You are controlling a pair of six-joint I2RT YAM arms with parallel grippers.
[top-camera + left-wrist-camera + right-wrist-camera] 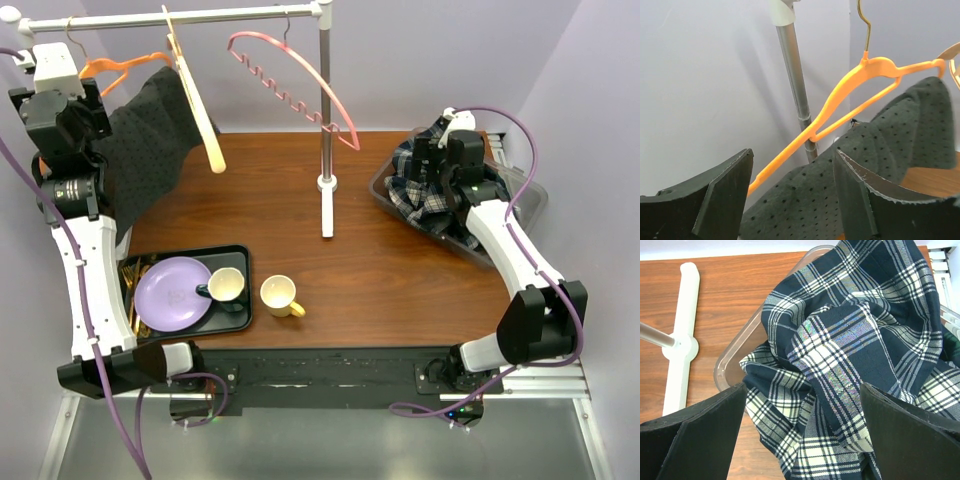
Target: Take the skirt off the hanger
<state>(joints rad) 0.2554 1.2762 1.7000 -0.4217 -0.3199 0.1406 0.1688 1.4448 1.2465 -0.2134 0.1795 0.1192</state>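
The left claw (pixel 792 155) stands apart, empty, with the dotted skirt (pixel 910 130) draped on the orange hanger (pixel 839 99) just beyond it.

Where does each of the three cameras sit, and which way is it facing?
Top external: above and behind the robot, looking down on the table; left arm and right arm show, bases nearest.
Left wrist: on the left arm, looking past the open left hand at the orange hanger and dark dotted skirt.
Right wrist: on the right arm, looking down past the open right hand at plaid cloth in a clear bin.
Shared: the top and left wrist views both show hanger and skirt.
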